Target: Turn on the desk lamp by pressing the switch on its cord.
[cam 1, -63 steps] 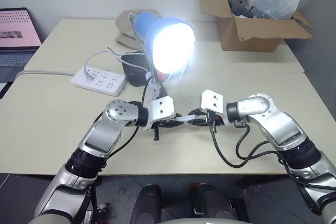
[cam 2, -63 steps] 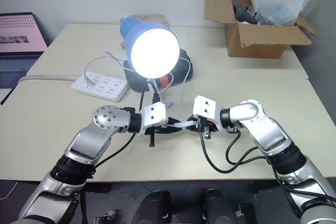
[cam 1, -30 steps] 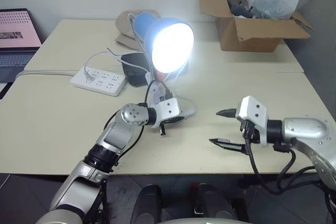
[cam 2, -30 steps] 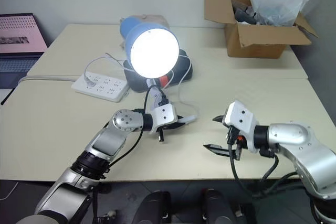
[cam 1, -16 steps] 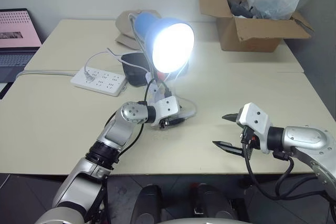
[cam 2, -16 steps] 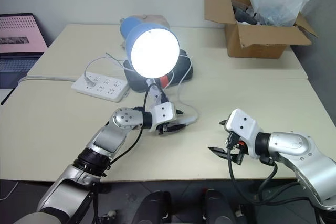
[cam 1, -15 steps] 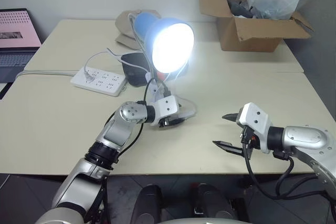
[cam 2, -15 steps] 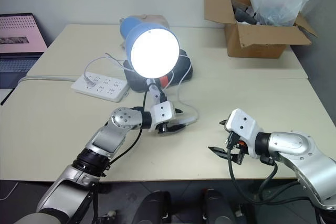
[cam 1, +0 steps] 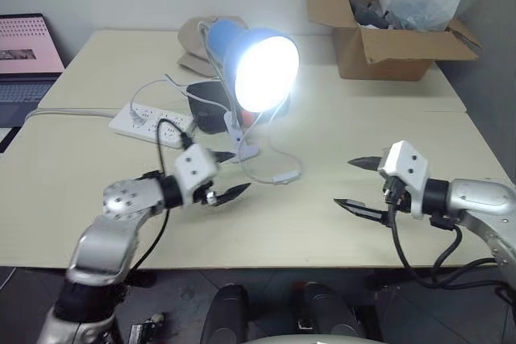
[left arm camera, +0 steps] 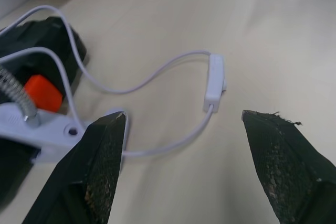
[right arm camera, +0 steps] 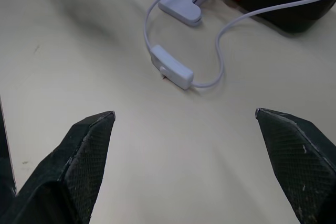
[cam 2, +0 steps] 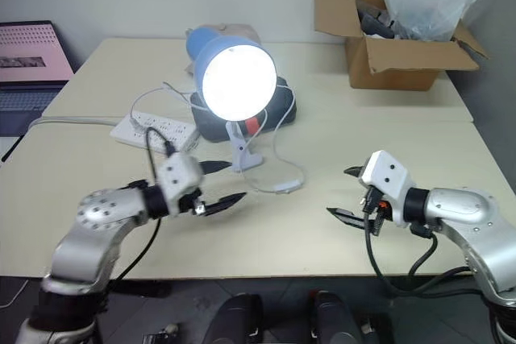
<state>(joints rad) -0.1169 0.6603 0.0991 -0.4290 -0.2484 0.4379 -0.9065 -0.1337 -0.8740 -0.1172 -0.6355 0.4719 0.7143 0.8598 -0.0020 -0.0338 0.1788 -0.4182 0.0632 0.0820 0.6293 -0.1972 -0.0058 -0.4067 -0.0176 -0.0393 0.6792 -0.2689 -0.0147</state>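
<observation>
A blue bell-shaped metal desk lamp [cam 1: 242, 54] glows bright white at its bulb, above a black base [cam 2: 211, 126] with an orange-red patch. Beside that base lie a thin white cord [left arm camera: 152, 77] and its white oblong plastic switch [right arm camera: 171, 67] on the pale beige counter [cam 1: 339, 126]. A brown cardboard box [cam 1: 379, 34] stands behind the lamp.

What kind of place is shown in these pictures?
Probably an office or lab workspace: a beige table bears a lit desk lamp, a white power strip and an open cardboard box; a laptop stands beside it.
</observation>
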